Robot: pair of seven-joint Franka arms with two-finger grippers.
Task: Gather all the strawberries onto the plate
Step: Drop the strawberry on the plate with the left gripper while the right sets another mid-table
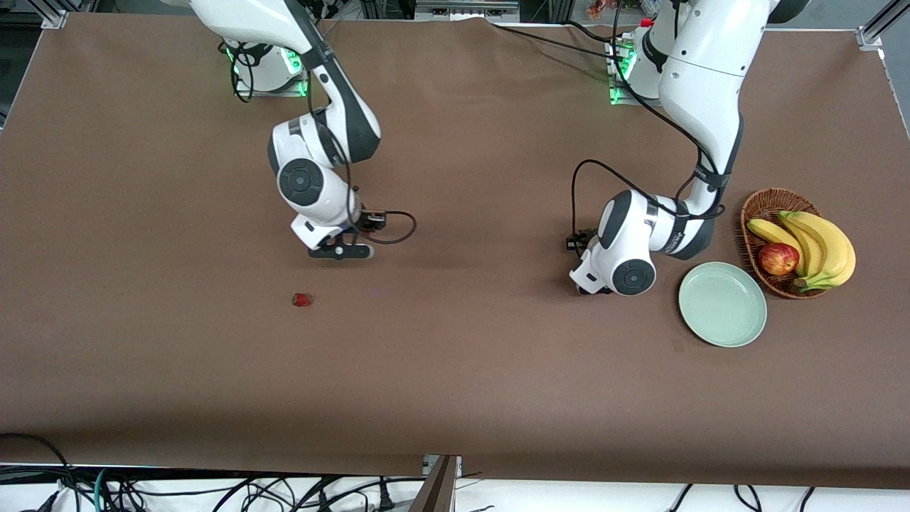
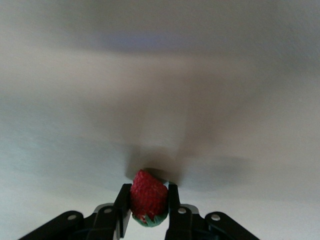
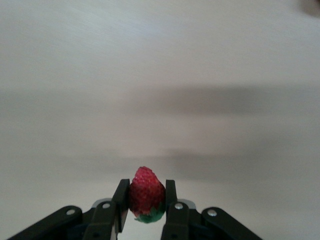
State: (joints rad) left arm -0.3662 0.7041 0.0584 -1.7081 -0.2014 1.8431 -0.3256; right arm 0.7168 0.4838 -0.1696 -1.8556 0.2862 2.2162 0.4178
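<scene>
Left tool (image 2: 146, 212) clenched on a strawberry (image 2: 148, 198), low over the table (image 1: 455, 370) just beside the plate (image 1: 722, 304); right tool (image 3: 145, 212) grips a second strawberry (image 3: 146, 201) mid-table; third strawberry (image 1: 302, 300) lies loose, nearer the camera than the right tool; plate looks empty; lift straight, carry over the plate centre, release low so berries don't roll off.

This is a robotics lab. Two white robot arms (image 1: 320, 135) are bolted at the top edge of a large table (image 1: 455, 370) covered in brown cloth. Aluminium frame posts (image 1: 878, 28) stand at its corners, loose black cables (image 1: 213, 491) trail below its near edge, and green status lights (image 1: 298, 67) glow on the arm bases.
</scene>
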